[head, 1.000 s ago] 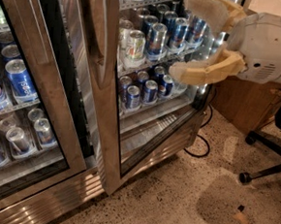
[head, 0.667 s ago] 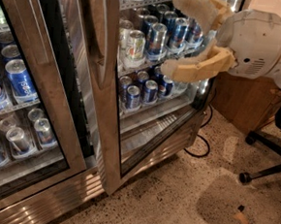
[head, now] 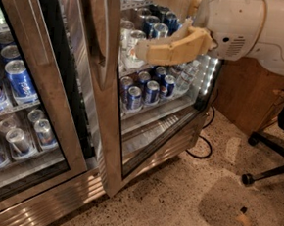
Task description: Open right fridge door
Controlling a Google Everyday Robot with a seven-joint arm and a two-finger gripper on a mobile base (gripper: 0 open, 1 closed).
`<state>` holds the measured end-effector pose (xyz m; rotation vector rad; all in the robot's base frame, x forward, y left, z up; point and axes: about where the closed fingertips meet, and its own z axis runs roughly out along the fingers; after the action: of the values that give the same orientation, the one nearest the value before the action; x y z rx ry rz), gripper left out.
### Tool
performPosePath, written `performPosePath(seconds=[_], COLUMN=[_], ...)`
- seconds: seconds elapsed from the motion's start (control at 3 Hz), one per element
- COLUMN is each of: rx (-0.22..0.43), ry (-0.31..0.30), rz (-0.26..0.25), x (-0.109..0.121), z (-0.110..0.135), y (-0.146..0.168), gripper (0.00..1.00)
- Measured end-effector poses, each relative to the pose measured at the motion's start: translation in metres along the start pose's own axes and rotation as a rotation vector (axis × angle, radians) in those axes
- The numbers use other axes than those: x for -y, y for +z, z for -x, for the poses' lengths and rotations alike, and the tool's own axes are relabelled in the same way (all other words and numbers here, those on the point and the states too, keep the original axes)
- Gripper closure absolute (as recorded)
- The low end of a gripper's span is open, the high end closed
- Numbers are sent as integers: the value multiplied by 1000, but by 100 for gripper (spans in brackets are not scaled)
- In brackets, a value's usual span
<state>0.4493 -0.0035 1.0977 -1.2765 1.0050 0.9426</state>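
At right fridge door [head: 107, 146], hand [head: 151, 23] horizontal

Your gripper [head: 145, 23], fingers spread, hangs before the glass beside the handle of the right fridge door [head: 108, 132]. The floor [head: 174, 201] below is free. A chair base [head: 270, 169] and a cable [head: 202, 145] crowd your right.

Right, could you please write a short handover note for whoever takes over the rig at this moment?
Hand: open, holding nothing, in front of the glass of the right fridge door, just right of its handle; contact with the glass cannot be told.
Door: ajar, its handle edge swung out from the fridge, a dark gap beside it.
Done: door cracked open.
Left: swing it wide.
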Motion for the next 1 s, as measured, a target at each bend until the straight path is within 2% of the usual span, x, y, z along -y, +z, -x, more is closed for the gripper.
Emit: performPosePath(seconds=[0.67,1.0], rx=[-51,-69], ry=[69,104], rz=[65,84], x=[-18,-27], z=[-7,-11], y=[33,44], gripper=[28,35])
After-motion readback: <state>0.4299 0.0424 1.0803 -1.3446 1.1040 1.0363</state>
